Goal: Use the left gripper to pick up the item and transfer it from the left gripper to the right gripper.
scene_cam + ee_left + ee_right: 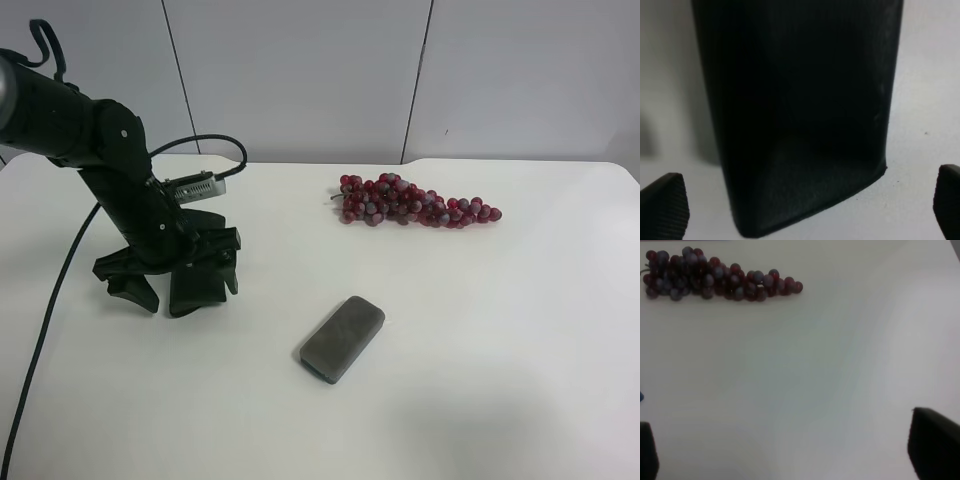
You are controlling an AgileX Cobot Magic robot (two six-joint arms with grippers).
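Observation:
The item (pixel 192 300), a dark flat case, lies on the white table (pixel 480 330) under the arm at the exterior high view's left. The left wrist view shows this is my left gripper (pixel 186 283). In that view the item (pixel 800 100) fills the middle, and my left gripper (pixel 805 205) is open with a fingertip (pixel 662 205) wide on each side, apart from the case. My right gripper (pixel 790 455) is open and empty above bare table, with only its fingertips (pixel 935 447) showing. It is out of the exterior high view.
A grey rounded block (pixel 342 338) lies at the middle of the table. A bunch of red-purple grapes (pixel 415 203) lies farther back and also shows in the right wrist view (pixel 715 282). A black cable (pixel 40 340) trails from the left arm.

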